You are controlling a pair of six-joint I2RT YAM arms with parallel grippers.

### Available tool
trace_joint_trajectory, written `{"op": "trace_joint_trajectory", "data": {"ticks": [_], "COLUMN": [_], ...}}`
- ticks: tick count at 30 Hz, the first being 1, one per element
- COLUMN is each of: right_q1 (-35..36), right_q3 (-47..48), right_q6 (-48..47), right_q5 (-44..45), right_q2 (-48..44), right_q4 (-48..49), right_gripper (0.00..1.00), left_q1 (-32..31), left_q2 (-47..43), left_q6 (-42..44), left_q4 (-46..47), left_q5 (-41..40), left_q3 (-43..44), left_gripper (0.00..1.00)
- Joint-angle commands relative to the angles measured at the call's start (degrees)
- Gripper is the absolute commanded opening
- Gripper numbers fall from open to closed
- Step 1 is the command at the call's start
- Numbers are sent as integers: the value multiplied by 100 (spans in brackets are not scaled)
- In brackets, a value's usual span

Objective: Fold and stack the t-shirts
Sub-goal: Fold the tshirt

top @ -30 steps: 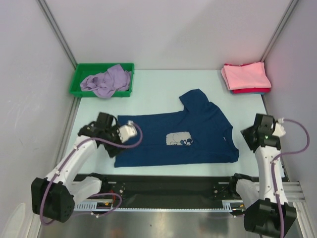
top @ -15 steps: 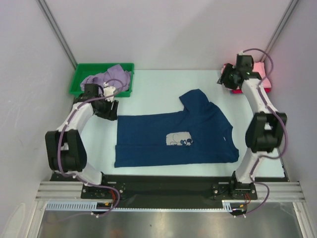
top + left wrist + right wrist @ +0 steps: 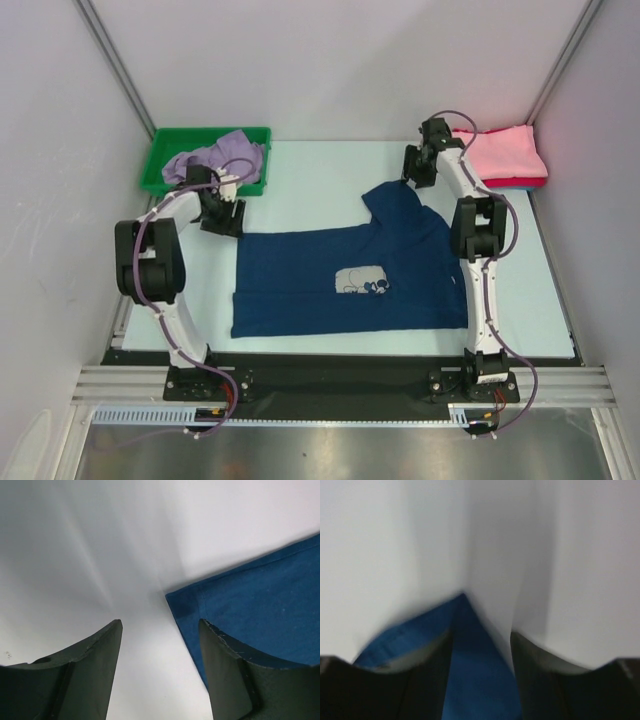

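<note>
In the upper left of the overhead view a green bin (image 3: 152,168) holds a crumpled lavender shirt (image 3: 215,160), not yet dealt with. Just below it the left pincer (image 3: 221,213) has swung up from the lower left, where it sat a second ago, to the upper left corner of the navy shirt (image 3: 330,262). Its wrist view shows the fingers wide apart and empty, with that corner lying on the tabletop (image 3: 320,180) between them. The navy shirt lies flat across the middle of the frame, print up, and has not shifted. The right pincer (image 3: 413,172) has crossed from the lower right to the tip of the upper sleeve. Its wrist view is blurred, but the fingers stand apart with the blue tip between them, not pinched. At the upper right sits the folded pink stack (image 3: 500,152), untouched. Both arms now look set to take the shirt's upper edge, so the fold seems about to start; nothing is lifted yet.
</note>
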Motion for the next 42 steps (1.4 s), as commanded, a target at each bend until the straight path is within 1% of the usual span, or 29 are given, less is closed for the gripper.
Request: {"op": "trace_joint_trajectory", "data": {"ticks": [1, 4, 6, 7, 8, 10, 11, 13, 15, 18, 19, 20, 22, 23, 24, 25, 27, 28, 29, 31, 32, 34, 35, 36, 37, 38, 39, 40, 42], "right_q1": [81, 160, 195, 213, 213, 213, 204, 204, 204, 213, 213, 213, 213, 213, 213, 213, 213, 222, 222, 230, 230, 230, 222, 230, 230, 239, 239, 248, 239], "right_q3": [264, 246, 228, 211, 211, 220, 211, 193, 141, -61, -175, -246, -377, -543, -623, -720, -1045, -1185, -1326, -1862, -2116, -2967, -3267, -3566, -4178, -4445, -4761, -5234, -5737], "right_q6": [-87, -139, -166, -175, -157, -105, -96, -61, -61, -60, -43, -34, -34, -43, -43, -34, -52, -60, -60, -69, -78, -87, -96, -78, -78, -43, -17, 1, 62], "right_q5": [-9, -17, -18, -9, 9, 52, 79, 44, 0, -70, -79, -123, -149, -158, -167, -176, -219, -246, -255, -237, -220, -141, -123, -97, -97, -88, -97, -62, 8], "right_q2": [158, 281, 290, 290, 290, 246, 168, 53, -175, -526, -606, -694, -974, -1089, -1186, -1404, -1634, -1905, -2046, -2380, -2756, -3179, -3686, -3918, -4198, -4436, -4917, -5139, -5587], "right_q4": [-225, -260, -269, -251, -243, -216, -216, -164, -67, 48, 74, 117, 153, 214, 241, 267, 364, 399, 469, 496, 531, 618, 758, 829, 882, 978, 988, 971, 901], "right_gripper": [56, 53, 40, 30, 24, 15, 8, 0, 0, 0, 0, 0, 0, 0, 0, 0, 0, 0, 0, 0, 0, 0, 0, 0, 0, 0, 0, 0, 0], "left_q1": [9, 18, 18, 18, 18, 18, 9, 18, 9, 1, 9, -8, -78, -105, -131, -123, -131, -131, -131, -131, -131, -123, -123, -131, -131, -123, -131, -131, -123], "left_q2": [89, 194, 247, 274, 291, 388, 423, 467, 494, 546, 555, 573, 564, 538, 529, 538, 511, 468, 415, 152, 29, -304, -419, -551, -848, -982, -1140, -1263, -1658], "left_q6": [-107, -115, -142, -151, -168, -186, -186, -177, -168, -151, -116, -81, 60, 86, 104, 87, 95, 113, 148, 306, 367, 561, 735, 807, 886, 965, 1131, 1211, 1483], "left_q4": [131, 149, 140, 158, 175, 219, 219, 237, 237, 228, 80, 18, -70, -27, 17, 87, 18, 0, 17, 87, 105, 149, 149, 166, 158, 158, 132, 105, 26], "left_q5": [158, 255, 412, 439, 466, 466, 457, 527, 650, 913, 1193, 1282, 1336, 1223, 1170, 1143, 1116, 1116, 1108, 1090, 1090, 1099, 1116, 1134, 1117, 1108, 1081, 1038, 1011], "left_q3": [201, 183, 201, 210, 219, 289, 315, 411, 456, 473, 474, 456, 333, 289, 228, 245, 385, 412, 412, 298, 237, 26, -62, -237, -325, -405, -553, -616, -774], "left_gripper": [68, 68, 67, 67, 67, 65, 65, 64, 62, 53, 50, 50, 50, 48, 44, 34, 20, 4, 1, 0, 0, 0, 0, 0, 0, 0, 0, 0, 0]}}
